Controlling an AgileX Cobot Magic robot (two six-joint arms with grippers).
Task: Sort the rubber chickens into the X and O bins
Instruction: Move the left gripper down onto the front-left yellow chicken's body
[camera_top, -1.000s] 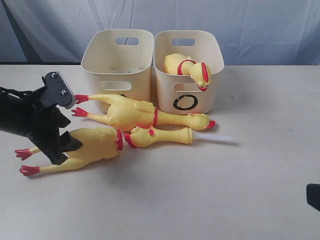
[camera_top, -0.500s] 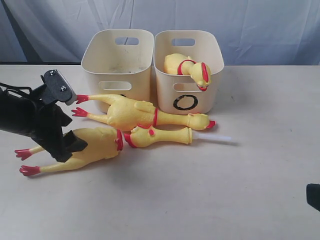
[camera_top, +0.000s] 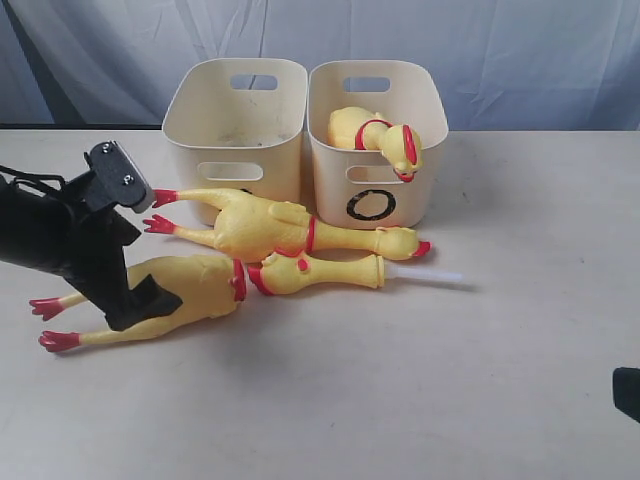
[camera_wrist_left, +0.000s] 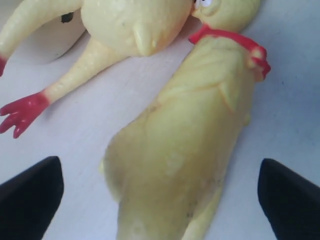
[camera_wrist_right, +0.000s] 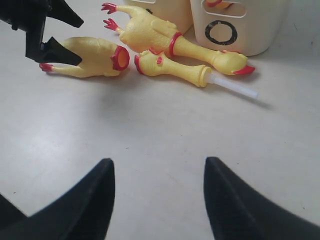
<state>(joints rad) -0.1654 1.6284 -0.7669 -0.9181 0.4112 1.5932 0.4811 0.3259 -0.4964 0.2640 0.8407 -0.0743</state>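
Observation:
Two cream bins stand at the back: the O bin (camera_top: 375, 165) holds one rubber chicken (camera_top: 378, 135), its head over the rim. The other bin (camera_top: 235, 120) has its front mark mostly hidden behind a whole chicken (camera_top: 270, 228) lying on the table. Nearer lie a headless chicken body (camera_top: 195, 288) and a neck piece (camera_top: 320, 272) with a white tube (camera_top: 432, 274). My left gripper (camera_top: 135, 268) is open, its fingers astride the headless body (camera_wrist_left: 175, 150) and well apart from it. My right gripper (camera_wrist_right: 158, 165) is open above bare table, nothing between its fingers.
The cream table (camera_top: 420, 380) runs wide at the front and right. A blue-grey curtain (camera_top: 500, 50) hangs behind the bins. A dark part of the right arm (camera_top: 628, 392) shows at the right edge.
The left gripper's jaws have spread wider and its lower finger has shifted slightly along the headless body. The chickens and the right gripper have not moved.

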